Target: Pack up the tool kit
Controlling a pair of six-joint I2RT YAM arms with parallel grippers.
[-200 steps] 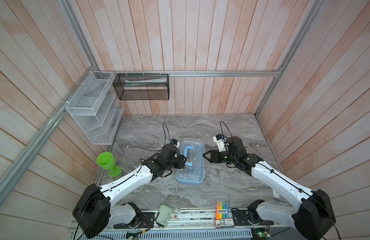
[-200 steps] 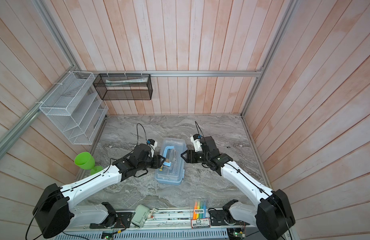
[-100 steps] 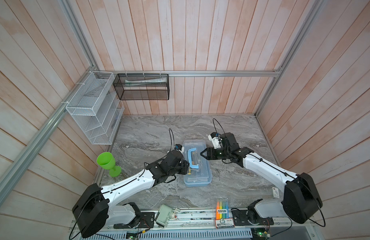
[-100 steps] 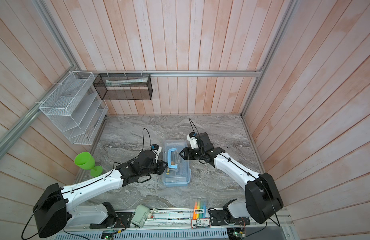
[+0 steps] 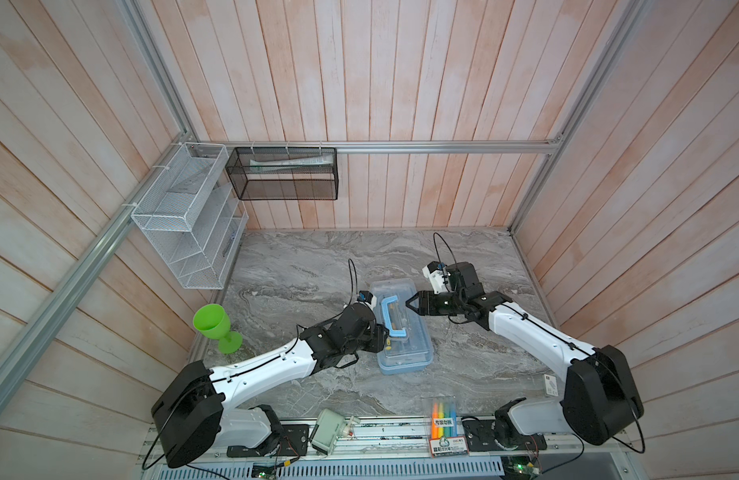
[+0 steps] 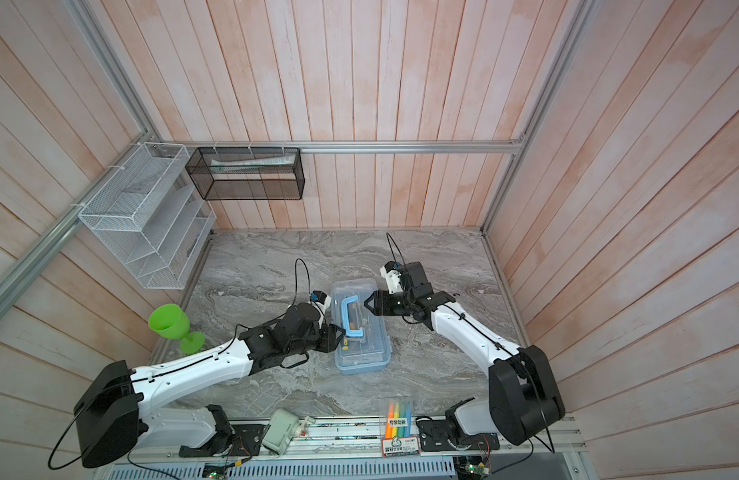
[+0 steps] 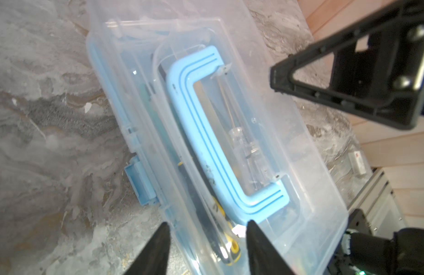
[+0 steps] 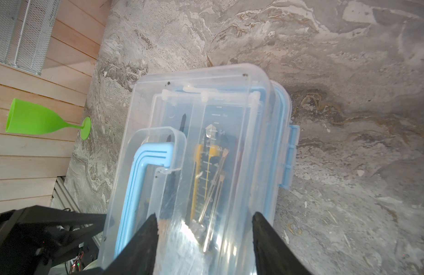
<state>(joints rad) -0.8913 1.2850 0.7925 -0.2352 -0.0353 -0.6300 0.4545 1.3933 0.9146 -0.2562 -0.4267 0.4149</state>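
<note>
Tools packed, lid down, latches probably left.

My left jaws (image 7: 205,247) and right jaws (image 8: 204,240) stand apart, holding nothing, flanking the light-blue plastic case with clear lid (image 5: 403,328) mid-desk (image 5: 301,266). Yellow-handled screwdriver (image 7: 226,245) and knife inside; its blue side latch (image 7: 140,182) seems unfastened, though blur hinders.

Case (image 5: 405,357) glossy clear plastic; table (image 5: 301,266) matt marble.

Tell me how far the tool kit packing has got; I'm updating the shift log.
Mostly done: screwdrivers and a yellow utility knife lie inside the tool case, clear lid down. In hand: nothing; left gripper and right gripper flank it, jaws open. Left: the blue latches may need snapping shut; I can't tell.
</note>
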